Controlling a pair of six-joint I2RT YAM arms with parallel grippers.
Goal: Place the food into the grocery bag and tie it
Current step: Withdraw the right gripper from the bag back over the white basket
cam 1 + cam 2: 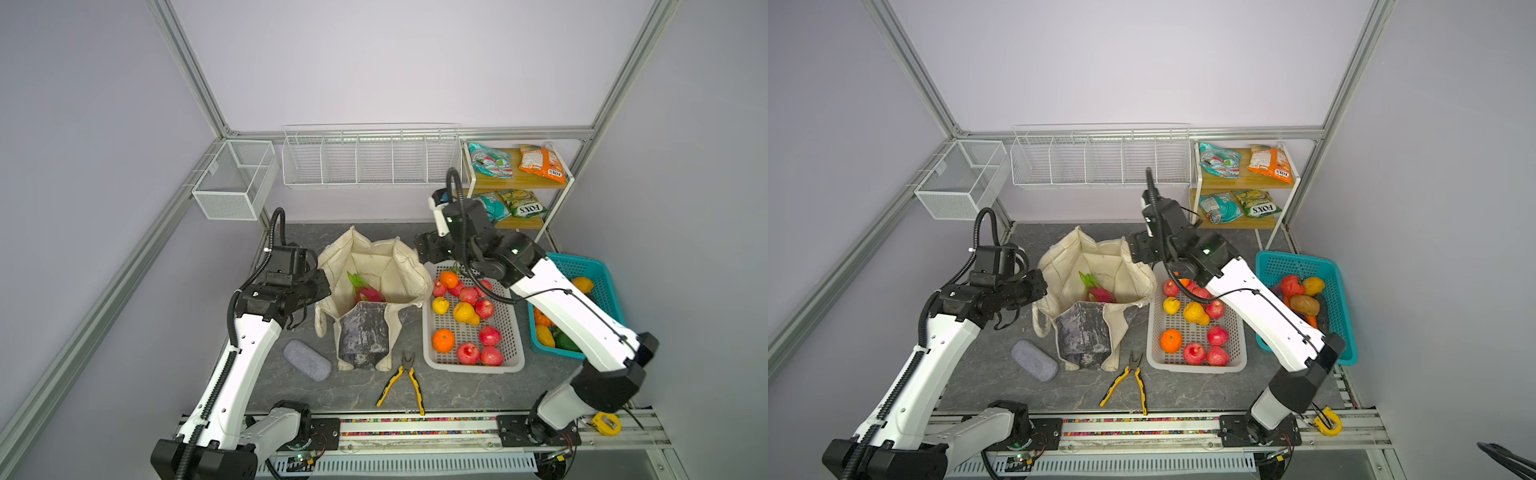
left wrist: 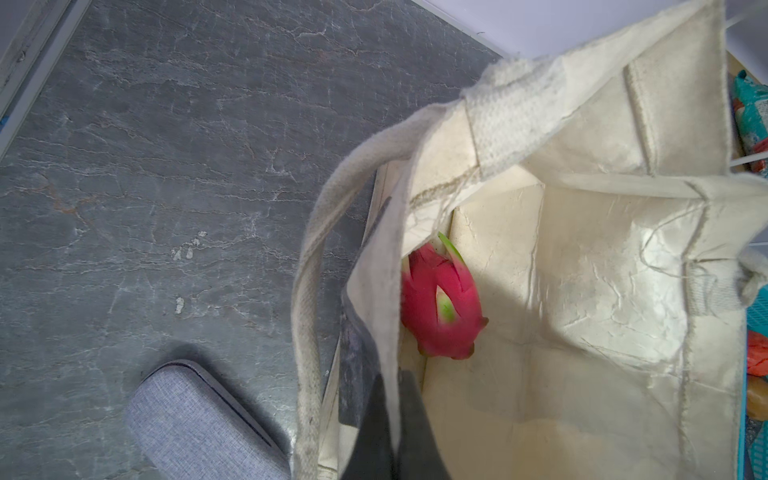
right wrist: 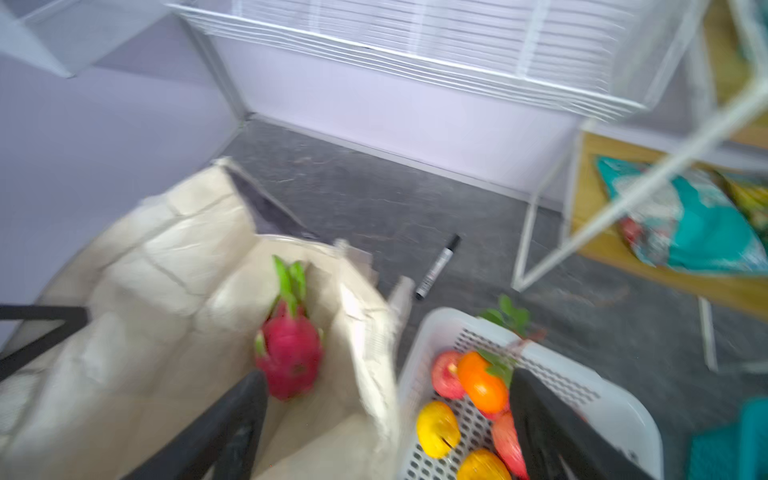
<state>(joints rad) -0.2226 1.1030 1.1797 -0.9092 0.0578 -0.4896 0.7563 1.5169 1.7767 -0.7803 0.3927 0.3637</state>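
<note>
Right wrist view blurred, smearing the dragon fruit (image 3: 291,353) and grocery bag (image 3: 124,270). In both top views the right arm (image 1: 561,303) hides part of the white basket (image 1: 469,366) and teal basket (image 1: 582,262). Left wrist view cuts off the grey case (image 2: 199,424).

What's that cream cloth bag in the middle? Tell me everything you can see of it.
The cream canvas bag stands upright on the grey table, mouth wide open. Its soft, creased walls sag; a dark grey mottled panel covers the front, and a long cream strap droops down one side. A pink dragon fruit lies inside at the bottom. The left gripper is shut on its rim.
</note>
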